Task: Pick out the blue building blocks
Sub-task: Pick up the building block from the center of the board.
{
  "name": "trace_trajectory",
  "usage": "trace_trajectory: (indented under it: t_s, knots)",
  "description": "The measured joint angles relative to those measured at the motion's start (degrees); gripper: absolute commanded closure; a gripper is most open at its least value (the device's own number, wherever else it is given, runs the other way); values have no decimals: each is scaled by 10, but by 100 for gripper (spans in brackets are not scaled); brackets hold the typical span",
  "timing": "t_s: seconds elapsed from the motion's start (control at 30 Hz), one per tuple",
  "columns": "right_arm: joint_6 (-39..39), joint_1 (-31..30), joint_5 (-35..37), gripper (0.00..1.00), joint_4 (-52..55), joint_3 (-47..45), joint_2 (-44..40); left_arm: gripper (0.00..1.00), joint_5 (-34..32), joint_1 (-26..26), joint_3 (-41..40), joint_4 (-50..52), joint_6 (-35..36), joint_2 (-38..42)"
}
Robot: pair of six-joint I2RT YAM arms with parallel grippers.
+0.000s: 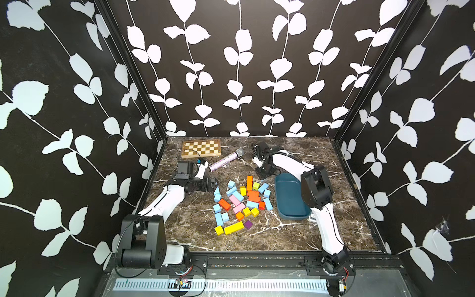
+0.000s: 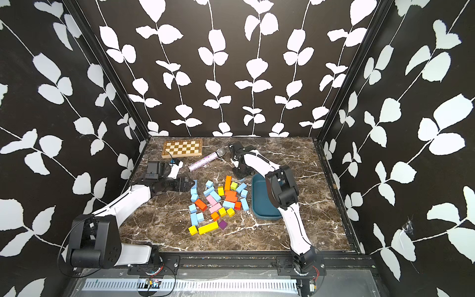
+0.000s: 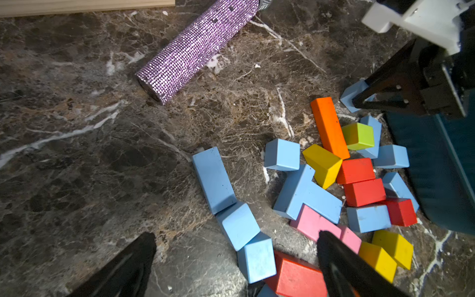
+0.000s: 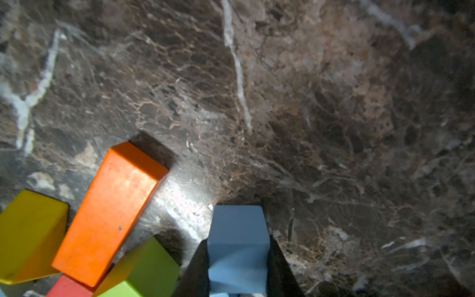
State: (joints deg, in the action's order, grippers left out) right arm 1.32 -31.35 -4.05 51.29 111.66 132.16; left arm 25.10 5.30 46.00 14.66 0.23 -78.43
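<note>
Several blue building blocks [image 1: 237, 195] lie mixed into a coloured pile at the middle of the marble table in both top views. My right gripper [image 4: 237, 241] is shut on one blue block [image 4: 237, 228], low over the table by the far end of an orange bar [image 4: 110, 205]. The left wrist view shows that held block [image 3: 350, 96] under the right gripper [image 3: 359, 101], by the tray's far corner. My left gripper [image 3: 236, 257] is open at the pile's left edge, its fingers straddling a blue cube [image 3: 257, 257] and part of a red block [image 3: 295, 277].
A dark teal tray [image 1: 288, 200] sits just right of the pile, partly under the right arm. A chessboard [image 1: 201, 148] and a glittery purple microphone [image 1: 226, 160] lie at the back. Pink, yellow, orange, red, green and purple blocks are mixed in.
</note>
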Motion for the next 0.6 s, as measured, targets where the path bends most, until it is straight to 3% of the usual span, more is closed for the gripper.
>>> trace_trajectory:
  t_s: [0.2,0.47,0.6]
  knots:
    - [2,4,9,77,0,-21,-33,5,87,2,0,-18,-7,-22]
    - [36,54,10,77,-21,-196,-291,7,165,57,13,-34,-17,-50]
    - [60,92,10,76,-40,-291,-374,7,174,75,19,-39,-17,-64]
